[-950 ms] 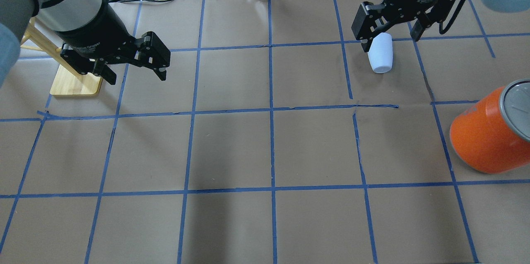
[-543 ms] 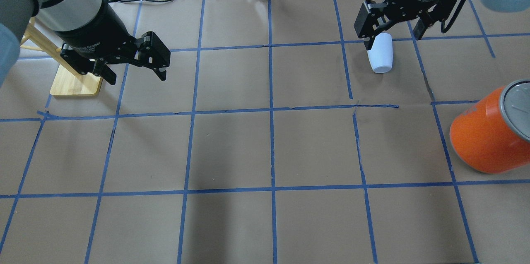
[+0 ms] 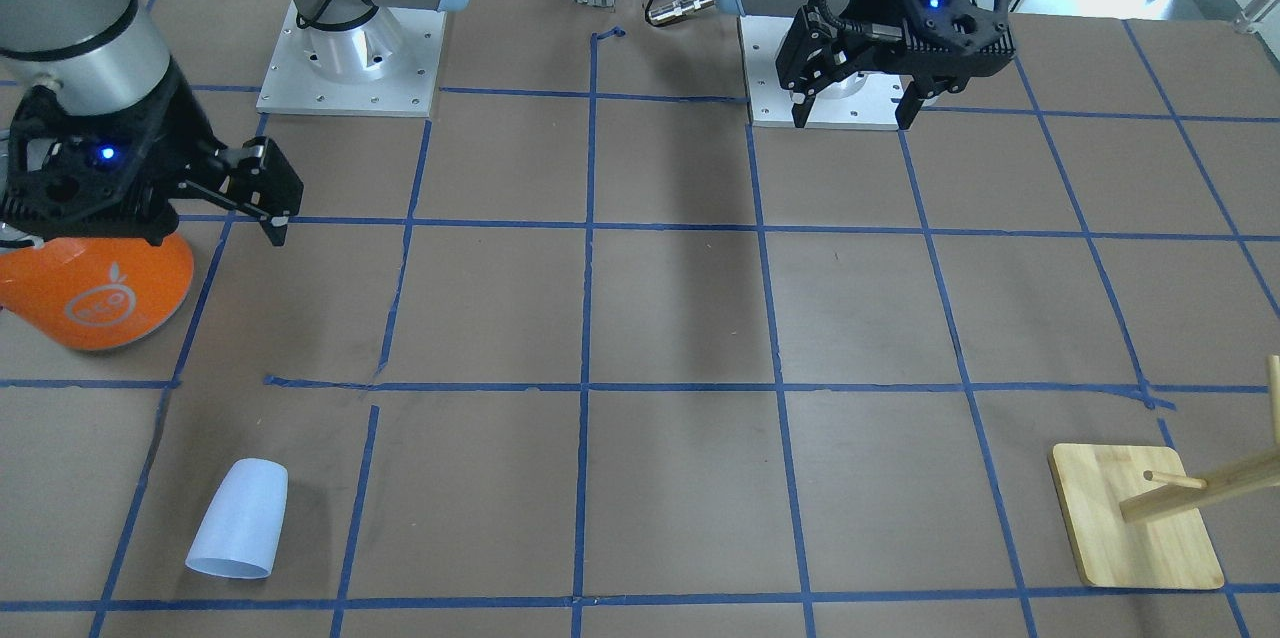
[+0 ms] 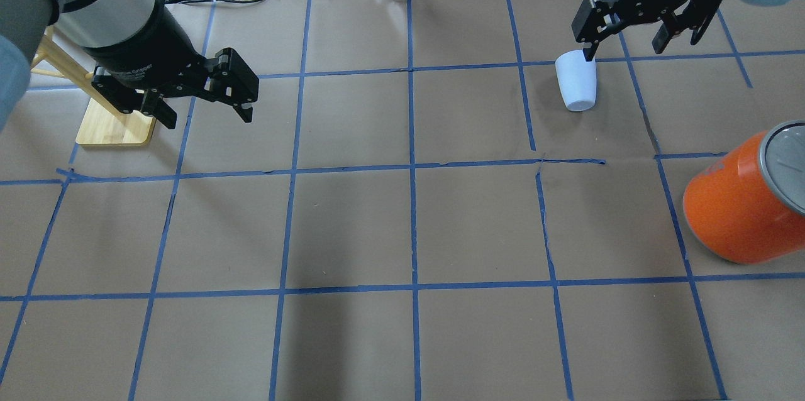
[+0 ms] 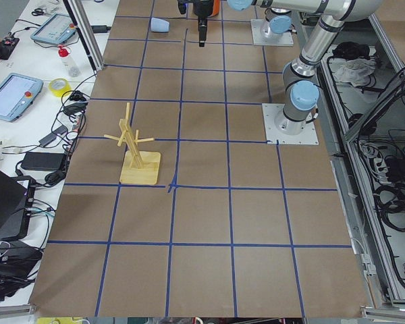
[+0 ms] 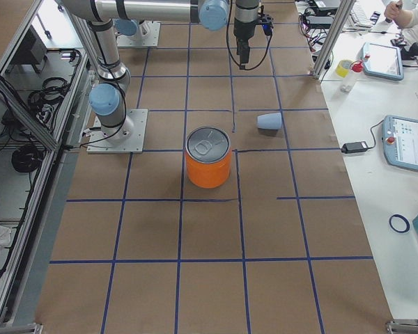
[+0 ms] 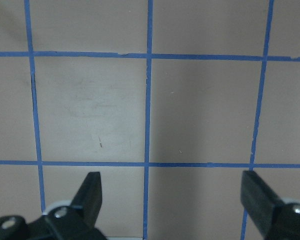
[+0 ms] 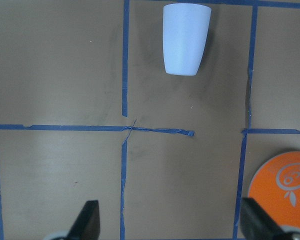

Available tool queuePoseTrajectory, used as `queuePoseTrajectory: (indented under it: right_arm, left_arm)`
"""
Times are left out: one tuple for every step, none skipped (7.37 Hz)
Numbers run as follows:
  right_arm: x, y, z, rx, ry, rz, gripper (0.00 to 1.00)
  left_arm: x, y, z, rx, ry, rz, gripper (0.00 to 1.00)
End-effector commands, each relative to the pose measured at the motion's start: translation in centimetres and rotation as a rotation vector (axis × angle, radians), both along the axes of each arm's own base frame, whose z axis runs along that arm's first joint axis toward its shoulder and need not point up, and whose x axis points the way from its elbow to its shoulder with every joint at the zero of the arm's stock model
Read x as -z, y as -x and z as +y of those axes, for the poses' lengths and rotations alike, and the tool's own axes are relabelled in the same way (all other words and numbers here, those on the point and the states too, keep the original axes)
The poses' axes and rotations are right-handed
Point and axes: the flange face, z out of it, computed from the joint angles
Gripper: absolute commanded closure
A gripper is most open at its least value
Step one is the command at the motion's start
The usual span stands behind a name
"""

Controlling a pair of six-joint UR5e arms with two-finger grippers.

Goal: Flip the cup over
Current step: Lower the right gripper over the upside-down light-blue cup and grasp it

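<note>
The cup (image 4: 575, 82) is a small pale blue-white tumbler lying on its side on the brown paper at the far right, with its wide mouth pointing away from the robot. It also shows in the front-facing view (image 3: 240, 518), the right wrist view (image 8: 186, 39) and the right side view (image 6: 269, 121). My right gripper (image 4: 624, 52) is open and empty, up and to the right of the cup and apart from it. My left gripper (image 4: 207, 118) is open and empty at the far left, above bare paper (image 7: 172, 200).
A big orange can (image 4: 742, 206) with a silver lid stands at the right edge, nearer the robot than the cup. A wooden peg stand (image 4: 116, 127) is at the far left beside my left gripper. Blue tape lines grid the table. Cables lie beyond the far edge.
My right gripper has moved right, off the cup's far end, and the whole cup now shows. The cup lies in about the same place. The left arm has not moved.
</note>
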Motion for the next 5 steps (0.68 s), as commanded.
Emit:
queuePoseTrajectory:
  right_arm:
    - [4.0, 1.1, -3.7, 0.009, 0.026, 0.008, 0.0]
    - [7.0, 1.4, -5.9, 0.011, 0.038, 0.012, 0.0]
    - [9.0, 1.6, -7.8, 0.01, 0.075, 0.02, 0.0]
    - [10.9, 1.6, -8.5, 0.02, 0.055, 0.013, 0.0]
    - [13.1, 1.7, -9.2, 0.027, 0.024, 0.012, 0.0]
  left_arm:
    - [0.0, 0.0, 0.0, 0.0, 0.001, -0.002, 0.0]
    - [0.0, 0.0, 0.0, 0.0, 0.001, 0.0, 0.0]
    - [0.0, 0.0, 0.0, 0.0, 0.001, 0.0, 0.0]
    - [0.0, 0.0, 0.0, 0.0, -0.001, -0.002, 0.0]
    - [0.0, 0.0, 0.0, 0.0, -0.001, -0.002, 0.0]
